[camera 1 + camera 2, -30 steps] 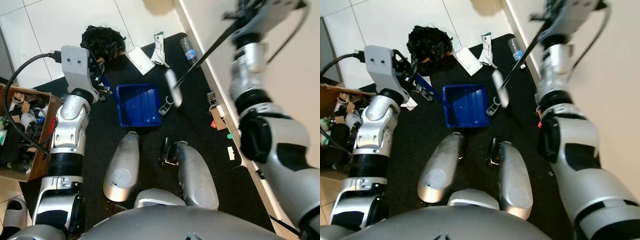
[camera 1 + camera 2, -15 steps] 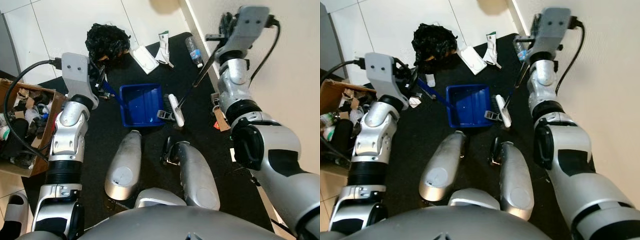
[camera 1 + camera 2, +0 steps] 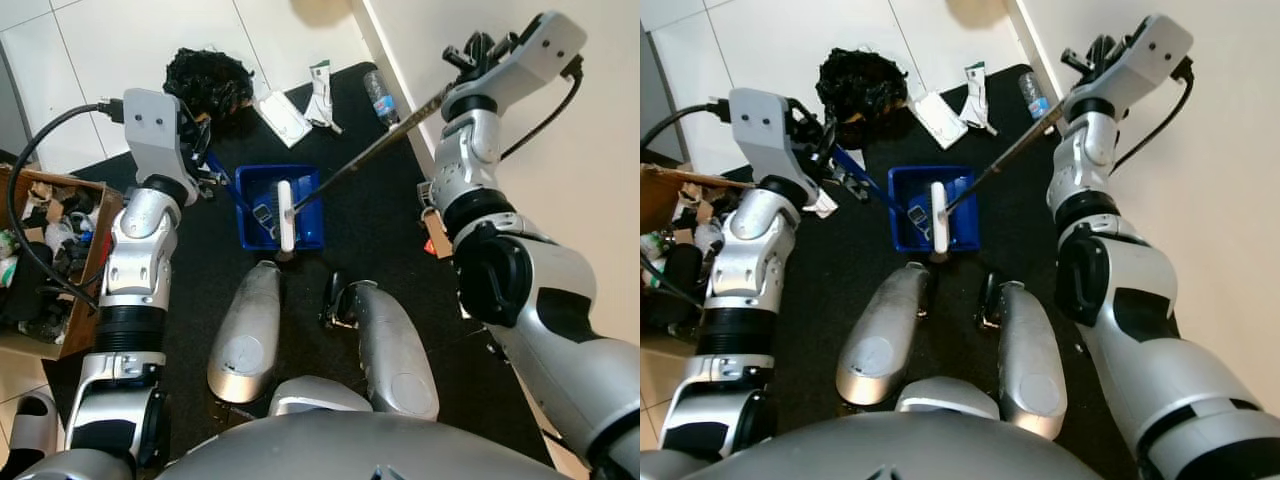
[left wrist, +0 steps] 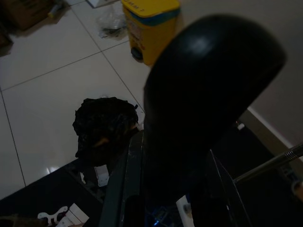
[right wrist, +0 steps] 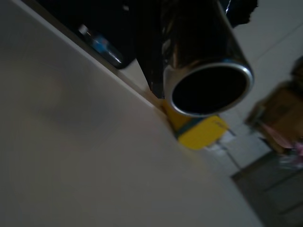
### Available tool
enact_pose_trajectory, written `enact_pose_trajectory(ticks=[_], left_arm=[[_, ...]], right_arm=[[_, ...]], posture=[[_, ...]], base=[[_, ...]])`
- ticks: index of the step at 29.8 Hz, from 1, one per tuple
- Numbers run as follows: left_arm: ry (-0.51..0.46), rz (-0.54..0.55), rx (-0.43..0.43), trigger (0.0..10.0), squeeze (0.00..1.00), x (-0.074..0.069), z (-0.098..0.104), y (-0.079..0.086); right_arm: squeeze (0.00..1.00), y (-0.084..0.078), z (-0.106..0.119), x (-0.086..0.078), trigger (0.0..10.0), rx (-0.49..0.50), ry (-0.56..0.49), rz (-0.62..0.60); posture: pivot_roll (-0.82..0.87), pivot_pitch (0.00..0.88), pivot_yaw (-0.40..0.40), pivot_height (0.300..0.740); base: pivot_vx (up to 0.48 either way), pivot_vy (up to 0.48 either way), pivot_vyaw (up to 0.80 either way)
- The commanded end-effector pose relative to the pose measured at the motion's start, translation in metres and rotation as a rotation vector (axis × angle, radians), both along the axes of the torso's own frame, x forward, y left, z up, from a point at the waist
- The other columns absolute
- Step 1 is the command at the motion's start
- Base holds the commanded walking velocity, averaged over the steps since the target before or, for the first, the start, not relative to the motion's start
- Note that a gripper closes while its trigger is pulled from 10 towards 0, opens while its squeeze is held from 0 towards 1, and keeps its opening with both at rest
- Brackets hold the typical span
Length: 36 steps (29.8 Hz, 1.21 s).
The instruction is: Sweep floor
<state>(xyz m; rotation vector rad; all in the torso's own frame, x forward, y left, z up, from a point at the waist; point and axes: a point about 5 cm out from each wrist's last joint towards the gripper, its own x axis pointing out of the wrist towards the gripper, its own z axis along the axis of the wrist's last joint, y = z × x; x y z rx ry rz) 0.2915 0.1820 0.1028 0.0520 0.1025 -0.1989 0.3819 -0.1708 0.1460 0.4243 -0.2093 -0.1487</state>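
From my seat, the right hand is up by the wall, clenched around the metal end of the broom handle, which slants down across the black mat. The white broom head sits over the blue dustpan, just in front of the robot's 2 silver legs. The left hand is wrapped around the dustpan's blue handle, keeping it on the mat. Still lying around: a black trash bag, a white carton, a plastic bottle by the baseboard, plus a cardboard box of junk on my left. A yellow tub stands on the tiles
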Motion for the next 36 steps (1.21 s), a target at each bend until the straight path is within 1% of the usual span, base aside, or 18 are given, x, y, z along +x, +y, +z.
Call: enact_pose_trajectory(ticks=[1,2,5,6,7,9,10,11,13,15,16,18,20,24,27,29,32,36], left_arm=[[0.049,0.004,-0.089,10.0,0.0,-0.003,-0.011,-0.006],[0.041,0.032,-0.129,10.0,0.0,-0.002,-0.009,-0.004],[0.03,0.049,-0.151,10.0,0.0,-0.001,-0.006,-0.003],[0.015,0.064,-0.17,10.0,0.0,0.0,-0.003,-0.001],[0.015,0.064,-0.17,10.0,0.0,0.0,-0.003,-0.001],[-0.005,0.082,-0.187,10.0,0.0,0.0,0.003,0.001],[-0.005,0.082,-0.187,10.0,0.0,0.0,0.003,0.001],[-0.014,0.087,-0.193,10.0,0.0,0.001,0.005,0.003],[-0.04,0.096,-0.185,10.0,0.0,0.0,0.012,0.006],[-0.047,0.098,-0.18,10.0,0.0,0.0,0.013,0.007],[-0.065,0.091,-0.16,10.0,0.0,0.0,0.017,0.008],[-0.098,0.071,-0.134,10.0,0.0,0.0,0.027,0.009],[-0.105,0.066,-0.129,10.0,0.0,0.0,0.029,0.009],[-0.167,0.061,-0.142,10.0,0.0,0.004,0.047,0.008],[-0.193,0.073,-0.138,10.0,0.0,0.007,0.056,0.008],[-0.18,0.09,-0.137,10.0,0.0,0.007,0.056,0.009],[-0.121,0.106,-0.124,10.0,0.0,0.003,0.044,0.007],[-0.084,0.123,-0.118,10.0,0.0,-0.003,0.032,0.007]], right_arm=[[0.0,-0.008,0.027,0.005,10.0,0.034,-0.142,-0.005],[0.0,-0.014,0.044,0.005,10.0,0.007,-0.235,0.021],[0.0,-0.022,0.055,0.004,10.0,-0.039,-0.296,0.026],[0.0,-0.032,0.063,0.001,10.0,-0.105,-0.337,0.022],[0.0,-0.032,0.063,0.001,10.0,-0.105,-0.337,0.022],[0.0,-0.041,0.064,-0.004,10.0,-0.244,-0.331,0.024],[0.0,-0.041,0.064,-0.004,10.0,-0.244,-0.331,0.024],[0.0,-0.044,0.062,-0.006,10.0,-0.293,-0.321,0.03],[0.0,-0.052,0.044,-0.012,10.0,-0.372,-0.253,0.034],[0.0,-0.054,0.038,-0.014,10.0,-0.377,-0.23,0.037],[0.0,-0.057,0.023,-0.018,10.0,-0.377,-0.169,0.026],[0.0,-0.06,-0.004,-0.023,10.0,-0.315,-0.039,-0.003],[0.0,-0.06,-0.011,-0.025,10.0,-0.299,-0.007,-0.01],[0.0,-0.04,-0.03,-0.025,10.0,-0.25,0.086,0.031],[0.0,-0.027,-0.033,-0.021,10.0,-0.269,0.125,0.063],[0.0,-0.026,-0.032,-0.017,10.0,-0.264,0.153,0.07],[0.0,-0.03,-0.028,-0.015,10.0,-0.329,0.175,0.042],[0.0,-0.028,-0.021,-0.015,10.0,-0.383,0.116,0.047]], posture=[[0.39,0.215,-0.071,0.74],[0.38,0.203,-0.084,0.74],[0.37,0.196,-0.089,0.74],[0.35,0.185,-0.093,0.74],[0.35,0.185,-0.093,0.74],[0.32,0.16,-0.096,0.74],[0.32,0.16,-0.096,0.74],[0.32,0.16,-0.096,0.74],[0.3,0.139,-0.098,0.74],[0.3,0.133,-0.098,0.74],[0.29,0.119,-0.095,0.74],[0.29,0.099,-0.089,0.74],[0.29,0.099,-0.089,0.74],[0.29,0.061,-0.085,0.74],[0.3,0.047,-0.088,0.74],[0.3,0.04,-0.088,0.74],[0.3,0.034,-0.094,0.74],[0.29,0.029,-0.104,0.74]], base=[[0.0,0.0,0.0],[0.0,0.0,0.0],[0.0,0.0,0.0],[0.0,0.0,0.0],[0.0,0.0,0.0],[0.0,0.0,0.0],[0.0,0.0,0.0],[0.0,0.0,0.0],[0.0,0.0,0.0],[0.0,0.0,0.0],[0.0,0.0,0.0],[0.0,0.0,0.0],[0.0,0.0,0.0],[0.0,0.0,0.0],[0.0,0.0,0.0],[0.0,0.0,0.0],[0.0,0.0,0.0],[0.0,0.0,0.0]])
